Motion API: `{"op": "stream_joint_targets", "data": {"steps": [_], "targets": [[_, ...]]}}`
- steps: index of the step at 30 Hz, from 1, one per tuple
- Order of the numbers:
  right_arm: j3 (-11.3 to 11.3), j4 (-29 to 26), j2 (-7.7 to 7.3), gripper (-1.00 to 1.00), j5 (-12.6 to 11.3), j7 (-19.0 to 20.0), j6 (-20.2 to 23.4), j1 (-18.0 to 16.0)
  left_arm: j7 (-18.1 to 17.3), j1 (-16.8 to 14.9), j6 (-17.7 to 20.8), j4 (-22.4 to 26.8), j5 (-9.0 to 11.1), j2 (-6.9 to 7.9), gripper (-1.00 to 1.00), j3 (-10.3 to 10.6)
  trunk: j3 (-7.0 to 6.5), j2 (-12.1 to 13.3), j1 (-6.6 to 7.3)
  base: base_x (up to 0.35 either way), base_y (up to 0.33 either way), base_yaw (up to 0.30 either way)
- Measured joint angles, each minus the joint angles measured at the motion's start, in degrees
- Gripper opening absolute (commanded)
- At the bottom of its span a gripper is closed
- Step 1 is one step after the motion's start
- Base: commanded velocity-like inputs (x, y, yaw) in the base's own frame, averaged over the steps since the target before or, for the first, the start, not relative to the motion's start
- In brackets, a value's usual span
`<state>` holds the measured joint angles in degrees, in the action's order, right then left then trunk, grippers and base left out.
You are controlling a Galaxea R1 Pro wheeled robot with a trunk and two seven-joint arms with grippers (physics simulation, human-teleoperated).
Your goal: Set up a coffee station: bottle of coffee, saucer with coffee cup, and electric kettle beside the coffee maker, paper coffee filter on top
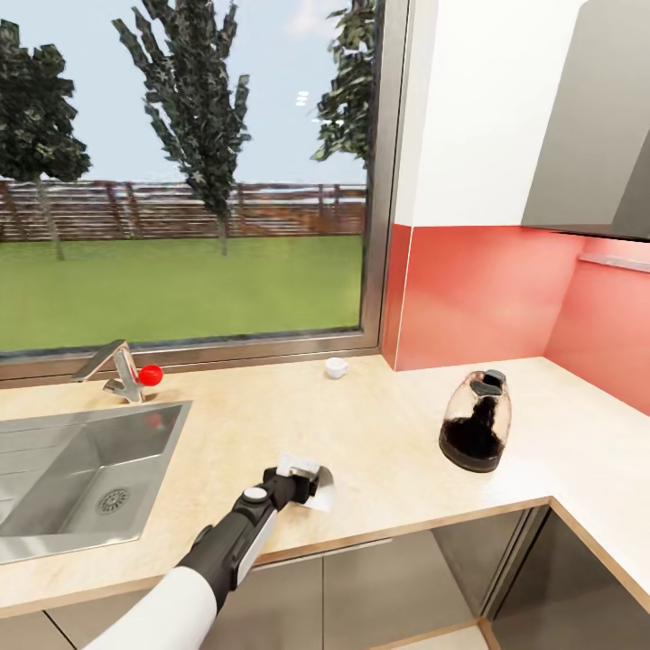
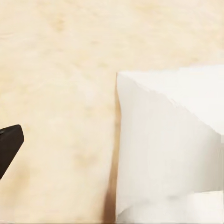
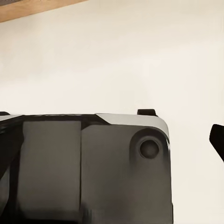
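One outstretched left gripper (image 1: pixel 307 487) low over countertop (image 1: pixel 379 433), at paper coffee filter (image 1: pixel 320 492).

You have: 1 electric kettle (image 1: pixel 476 422) | 1 coffee cup (image 1: pixel 336 367) | 1 paper coffee filter (image 1: pixel 318 488) | 1 sink (image 1: pixel 54 469) | 1 tap (image 1: pixel 117 370)
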<state>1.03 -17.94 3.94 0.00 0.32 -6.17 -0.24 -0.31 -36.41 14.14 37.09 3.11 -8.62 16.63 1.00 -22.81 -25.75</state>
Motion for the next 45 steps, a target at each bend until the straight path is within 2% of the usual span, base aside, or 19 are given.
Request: {"op": "stream_joint_targets", "data": {"steps": [35, 40, 45], "targets": [[0.16, 1.78, -0.35, 1.00, -0.08, -0.03, -0.08, 0.02, -0.01, 0.64, -0.05, -2.10, 0.03, -0.78, 1.00, 0.00, -0.02, -0.04, 0.01, 0.043, 0.000, 0.000], [0.17, 2.83, -0.43, 1.00, -0.08, 0.00, -0.08, 0.00, 0.07, 0.64, -5.64, -4.87, 0.06, -0.89, 1.00, -0.12, -0.01, -0.04, 0.01, 0.000, 0.000, 0.000], [0.16, 2.95, -0.44, 1.00, -0.08, 0.00, -0.08, 0.00, 0.07, 0.61, -6.28, -6.01, 0.06, -0.90, 1.00, -0.15, -0.02, -0.03, 0.01, 0.000, 0.000, 0.000]]}}
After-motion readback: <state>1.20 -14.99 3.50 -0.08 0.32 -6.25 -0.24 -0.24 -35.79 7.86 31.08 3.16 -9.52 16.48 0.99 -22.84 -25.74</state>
